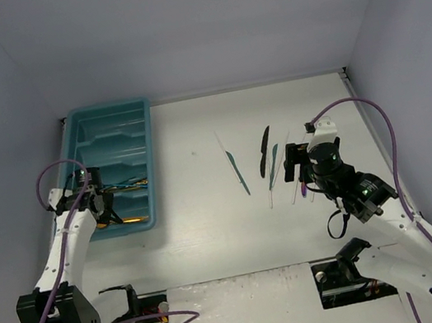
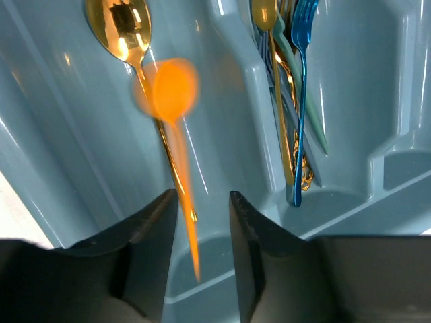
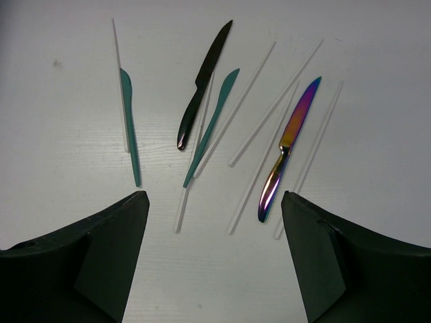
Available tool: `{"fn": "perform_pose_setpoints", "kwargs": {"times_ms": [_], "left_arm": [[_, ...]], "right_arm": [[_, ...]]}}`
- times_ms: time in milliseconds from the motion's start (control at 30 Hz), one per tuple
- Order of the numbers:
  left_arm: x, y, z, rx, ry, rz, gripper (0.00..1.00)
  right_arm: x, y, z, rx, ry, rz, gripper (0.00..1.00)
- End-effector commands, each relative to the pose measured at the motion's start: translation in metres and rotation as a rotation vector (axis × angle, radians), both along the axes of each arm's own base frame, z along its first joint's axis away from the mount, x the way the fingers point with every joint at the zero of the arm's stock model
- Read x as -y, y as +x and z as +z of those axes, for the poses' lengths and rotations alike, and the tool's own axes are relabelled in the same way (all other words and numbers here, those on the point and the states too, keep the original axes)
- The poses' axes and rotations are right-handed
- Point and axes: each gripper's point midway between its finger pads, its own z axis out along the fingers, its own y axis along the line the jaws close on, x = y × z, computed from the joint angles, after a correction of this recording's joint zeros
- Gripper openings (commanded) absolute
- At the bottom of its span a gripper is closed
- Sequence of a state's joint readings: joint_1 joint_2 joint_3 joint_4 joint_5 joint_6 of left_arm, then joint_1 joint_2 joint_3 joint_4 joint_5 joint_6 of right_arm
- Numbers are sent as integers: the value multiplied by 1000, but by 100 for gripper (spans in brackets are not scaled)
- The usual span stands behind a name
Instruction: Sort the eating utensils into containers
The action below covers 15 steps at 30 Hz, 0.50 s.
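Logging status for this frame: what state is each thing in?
Left end effector: open, over the tray.
Right end effector: open, above the table.
Orange spoon: blurred, apparently loose between open fingers.
Gold spoon: lying in a tray compartment.
Blue fork: lying in the next compartment.
Black knife: flat on the table.
Iridescent knife: flat on the table.
Teal knives: flat on the table.

No text, label, brand, number or sign can be read in any view. The tray (image 1: pixel 106 108) and the knives (image 3: pixel 202 84) lying to the right of it show plain coloured surfaces, with no lettering that can be made out.
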State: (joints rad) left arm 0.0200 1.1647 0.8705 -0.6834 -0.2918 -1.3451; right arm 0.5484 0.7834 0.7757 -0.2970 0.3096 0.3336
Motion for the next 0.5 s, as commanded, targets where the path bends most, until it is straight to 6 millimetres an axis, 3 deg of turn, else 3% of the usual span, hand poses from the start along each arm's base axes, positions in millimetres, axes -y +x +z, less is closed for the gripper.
{"fn": "perform_pose_setpoints", "kwargs": {"times_ms": [0,133,267,367,467], "left_arm": [[-6,8,16,73,7,14,49],[-3,18,43,120,50,-93,58],[13,39,84,192,104,-300,60],[50,59,116,237,143,-516,60],[93,70,131,243,189,-707,60]], "right_arm": [[1,7,7,32,18,-27,77],[2,9,6,30,11,-37,77],[5,12,1,15,3,-65,77],[6,13,-2,6,5,-88,77],[8,14,-5,0,4,-106,77]]}}
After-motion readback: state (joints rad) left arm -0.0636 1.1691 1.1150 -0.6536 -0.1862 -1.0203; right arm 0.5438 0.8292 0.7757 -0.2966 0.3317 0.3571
